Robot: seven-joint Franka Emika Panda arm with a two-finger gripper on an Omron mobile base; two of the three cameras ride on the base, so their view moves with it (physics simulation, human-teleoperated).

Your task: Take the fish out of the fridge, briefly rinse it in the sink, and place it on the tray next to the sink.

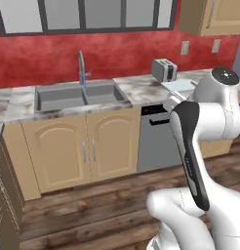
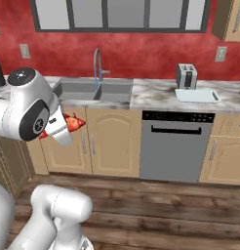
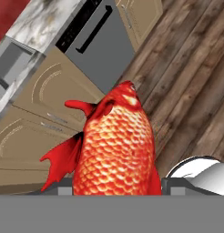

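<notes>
My gripper [image 2: 67,125] is shut on the fish [image 2: 74,122], a red-orange scaled fish that sticks out to the right of the white hand, in front of the cabinet doors and below counter height. In the hand view the fish [image 3: 116,145] stands between my gripper's [image 3: 117,184] fingertips, head pointing away. The grey two-basin sink [image 2: 95,90] [image 1: 75,96] with its arched faucet [image 2: 97,61] lies in the counter beyond. A pale tray [image 2: 197,95] [image 1: 180,86] rests on the counter to the sink's right. The fridge is out of view.
A toaster [image 2: 186,75] [image 1: 164,69] stands just behind the tray. A grey dishwasher [image 2: 175,146] [image 3: 95,41] sits under the counter right of the sink cabinets [image 2: 107,144]. Wooden floor [image 2: 161,210] lies between the base and the counter. My own arm [image 1: 190,146] blocks the right of the left base view.
</notes>
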